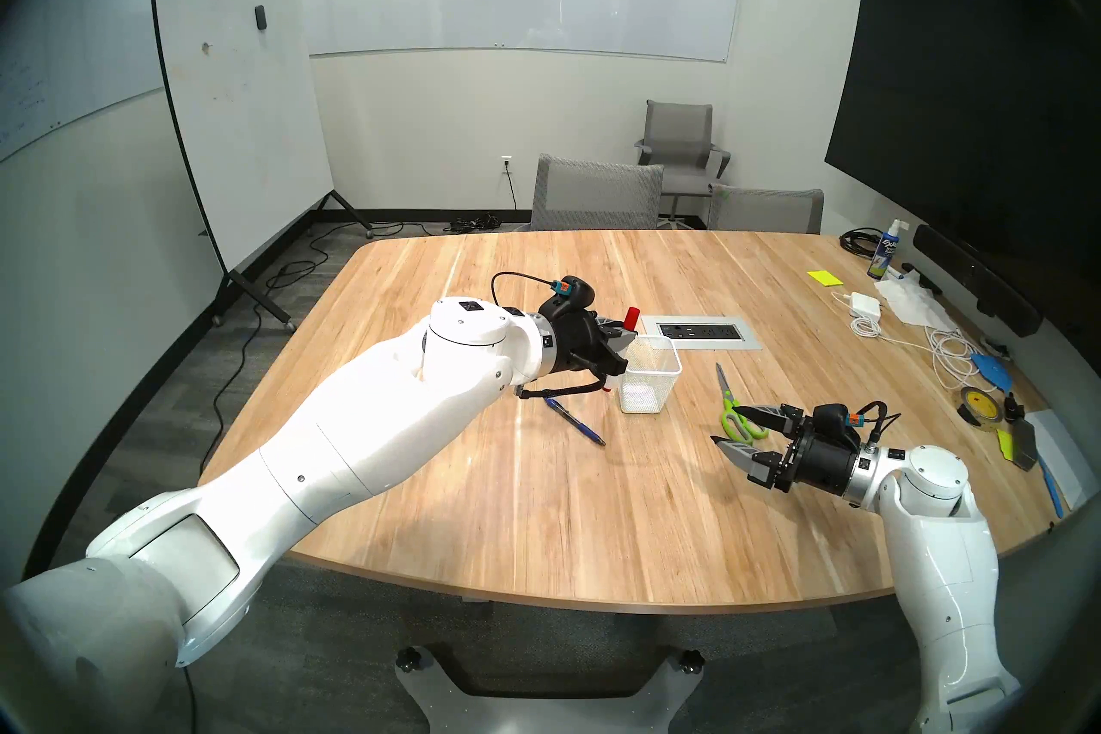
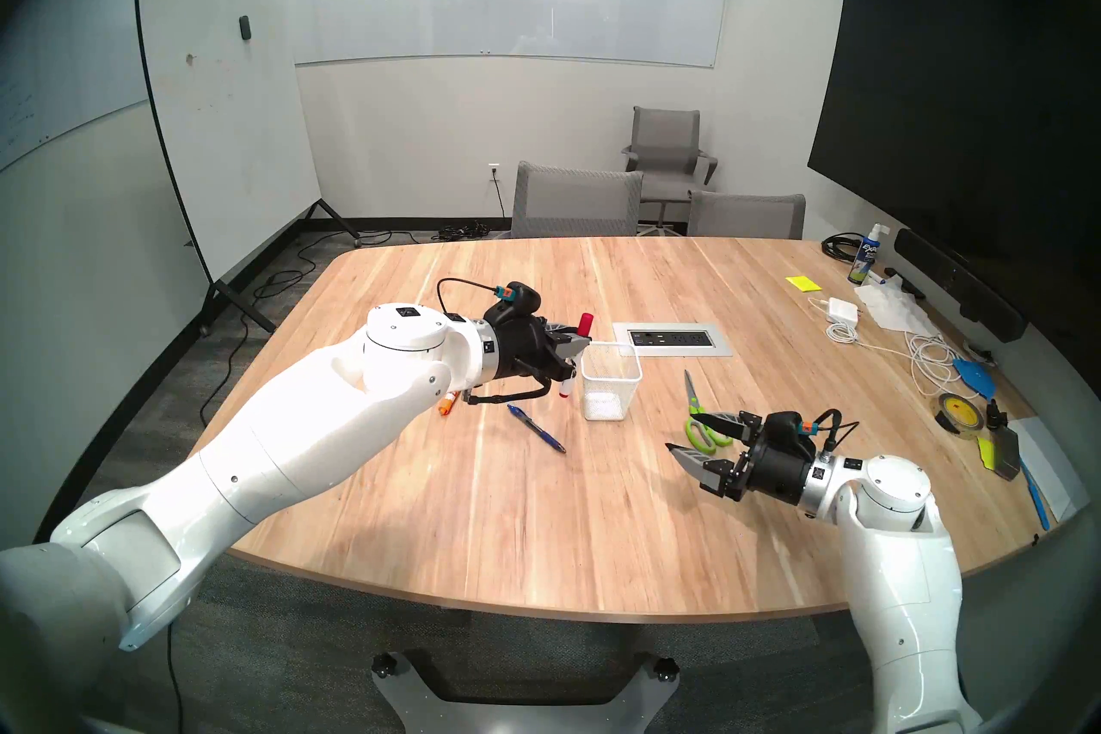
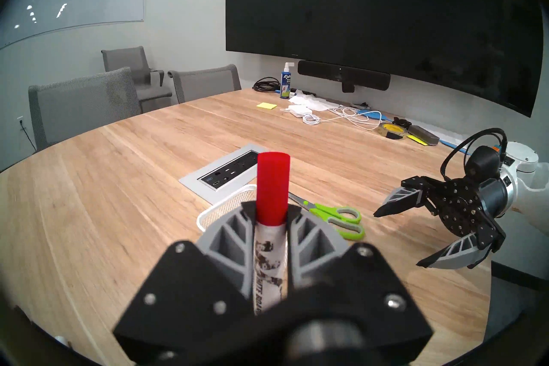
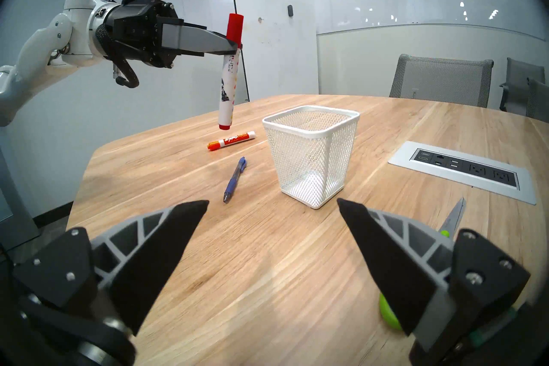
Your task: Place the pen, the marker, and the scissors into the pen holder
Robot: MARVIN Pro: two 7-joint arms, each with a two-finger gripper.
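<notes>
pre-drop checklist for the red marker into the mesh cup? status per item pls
1. Grip: left end effector clamps the red-capped white marker just below the cap. ok
2. Marker attitude: near upright, cap up. ok
3. Alignment: marker hangs beside the white wire-mesh pen holder, not above its opening. not ok
4. Height: whether its lower end clears the rim. cannot tell
5. Holder: upright, empty. ok
6. Right end effector: open, empty, hanging apart from the holder near the green-handled scissors. ok
Blue ballpoint pen and orange-capped marker lie on the wooden table, outside the holder.
</notes>
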